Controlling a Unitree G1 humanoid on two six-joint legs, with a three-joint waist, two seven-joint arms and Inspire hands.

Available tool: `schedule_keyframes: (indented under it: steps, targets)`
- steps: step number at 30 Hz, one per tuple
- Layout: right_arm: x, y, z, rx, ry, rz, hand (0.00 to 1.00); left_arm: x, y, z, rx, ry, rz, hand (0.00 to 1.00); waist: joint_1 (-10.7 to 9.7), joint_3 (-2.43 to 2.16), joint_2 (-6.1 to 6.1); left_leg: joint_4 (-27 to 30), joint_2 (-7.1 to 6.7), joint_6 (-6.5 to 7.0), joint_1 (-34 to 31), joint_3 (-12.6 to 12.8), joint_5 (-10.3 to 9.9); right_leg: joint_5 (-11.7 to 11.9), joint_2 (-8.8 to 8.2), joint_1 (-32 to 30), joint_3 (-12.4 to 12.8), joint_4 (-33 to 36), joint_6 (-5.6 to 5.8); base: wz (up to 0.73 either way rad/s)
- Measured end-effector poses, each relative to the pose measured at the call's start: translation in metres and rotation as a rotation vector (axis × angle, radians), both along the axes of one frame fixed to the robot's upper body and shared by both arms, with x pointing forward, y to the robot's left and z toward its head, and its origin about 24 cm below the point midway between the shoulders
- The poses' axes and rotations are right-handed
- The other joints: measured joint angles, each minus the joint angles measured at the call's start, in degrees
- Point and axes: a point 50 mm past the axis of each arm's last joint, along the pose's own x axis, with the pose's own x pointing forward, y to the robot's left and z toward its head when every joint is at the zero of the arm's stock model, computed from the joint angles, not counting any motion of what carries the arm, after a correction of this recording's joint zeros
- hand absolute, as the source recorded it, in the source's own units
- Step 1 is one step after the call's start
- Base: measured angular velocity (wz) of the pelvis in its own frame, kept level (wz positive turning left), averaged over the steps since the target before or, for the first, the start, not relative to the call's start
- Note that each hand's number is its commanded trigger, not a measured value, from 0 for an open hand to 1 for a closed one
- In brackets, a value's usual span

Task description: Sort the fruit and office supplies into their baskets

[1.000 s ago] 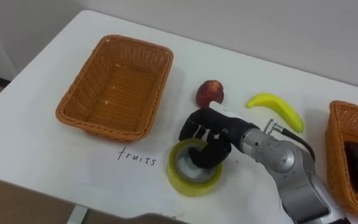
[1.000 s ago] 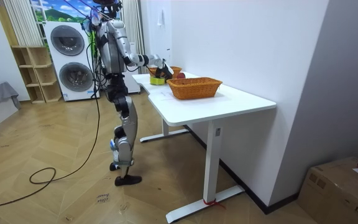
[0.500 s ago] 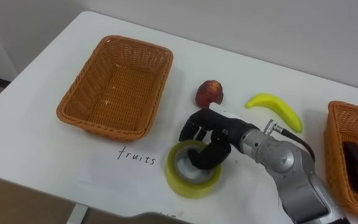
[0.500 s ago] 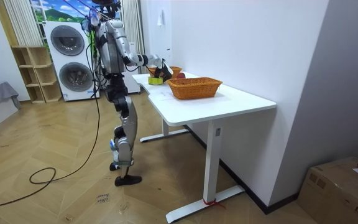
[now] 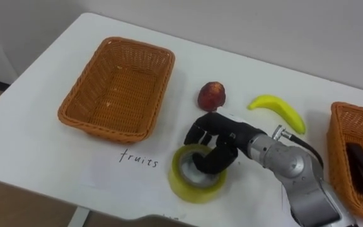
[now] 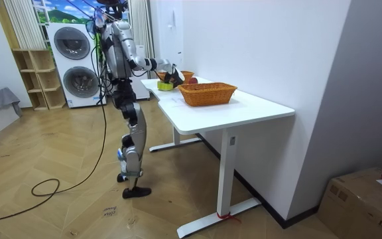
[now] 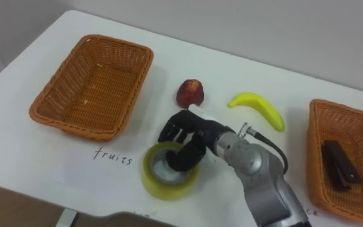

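A yellow tape roll (image 5: 183, 186) lies flat on the white table (image 5: 36, 145), near its front edge. My right hand (image 5: 218, 134) rests on the roll's far side, with its fingers curled over the rim and its thumb down in the core. A red peach (image 5: 212, 96) and a yellow banana (image 5: 280, 108) lie just behind the hand. To the left stands an empty wicker basket (image 5: 74, 108) with a handwritten "fruits" label (image 5: 138, 159) in front of it. At the right edge stands a second wicker basket (image 5: 338, 165) holding a dark stapler (image 5: 362, 168).
In the room view I stand at the end of the table (image 6: 244, 106) on the room view's left, one arm reaching over it. A wall runs close behind the table. Washing machines (image 6: 75, 66) stand behind me.
My right hand has closed slightly further on the tape roll. The roll, the fruit and the baskets stay where they were.
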Motion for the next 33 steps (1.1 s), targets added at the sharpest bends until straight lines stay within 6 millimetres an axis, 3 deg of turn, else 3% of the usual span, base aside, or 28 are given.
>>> schedule_keyframes:
  steps: [5, 12, 15, 18, 23, 28, 33]
  targets:
    - [0.003, -0.015, 0.012, 0.015, -0.07, -0.068, 1.0, -0.007, 0.001, -0.001, 0.001, 0.003, 0.009, 0.0, -1.62, 0.21, 0.32, -0.07, 0.01, 0.0, 0.22, 0.38, -0.01, 0.01, 0.13, 0.06, 0.06, 0.13, 0.01, -0.04]
    - [0.009, -0.038, 0.032, 0.04, -0.227, -0.204, 1.0, -0.013, 0.002, -0.002, 0.003, 0.017, 0.025, 0.0, -3.33, 0.12, 0.52, -0.11, 0.01, -0.01, 0.23, 0.44, -0.01, 0.01, 0.17, 0.01, 0.24, 0.15, 0.01, 0.0]
    - [0.007, -0.048, 0.039, 0.046, -0.292, -0.265, 1.0, -0.014, 0.001, -0.002, -0.001, 0.017, 0.03, 0.0, -3.49, -0.1, 0.87, -0.26, 0.02, -0.01, 0.32, 0.98, -0.01, 0.01, 0.17, -0.08, 0.3, 0.13, 0.01, -0.03]
    - [0.006, -0.053, 0.042, 0.061, -0.336, -0.302, 1.0, -0.02, 0.0, -0.003, -0.005, 0.028, 0.041, 0.0, -4.21, -0.61, 1.5, -0.27, 0.03, 0.0, 0.73, 1.47, -0.01, 0.01, 0.17, -0.07, 0.87, 0.12, 0.01, -0.08]
    - [0.001, -0.064, 0.048, 0.093, -0.396, -0.378, 1.0, -0.033, -0.005, -0.006, -0.02, 0.04, 0.085, 0.0, -6.1, -0.84, 2.93, -0.23, 0.02, 0.0, 1.28, 1.86, -0.01, 0.06, 0.0, 0.29, 0.75, 0.09, 0.1, -0.04]
    - [0.0, -0.082, 0.053, 0.118, -0.454, -0.501, 1.0, -0.05, -0.006, -0.007, -0.02, 0.083, 0.099, 0.0, -7.88, -0.53, 3.4, -0.19, 0.17, -0.02, 1.62, 1.69, -0.02, 0.06, 0.07, 0.89, 0.85, 0.13, 0.1, 0.0]
    - [-0.001, -0.094, 0.057, 0.112, -0.511, -0.594, 1.0, -0.055, -0.006, -0.007, -0.02, 0.097, 0.103, 0.0, -9.03, -0.53, 3.38, -0.21, 0.12, -0.01, 1.57, 1.62, -0.06, 0.07, 0.16, 0.87, 1.02, 0.22, 0.09, 0.0]
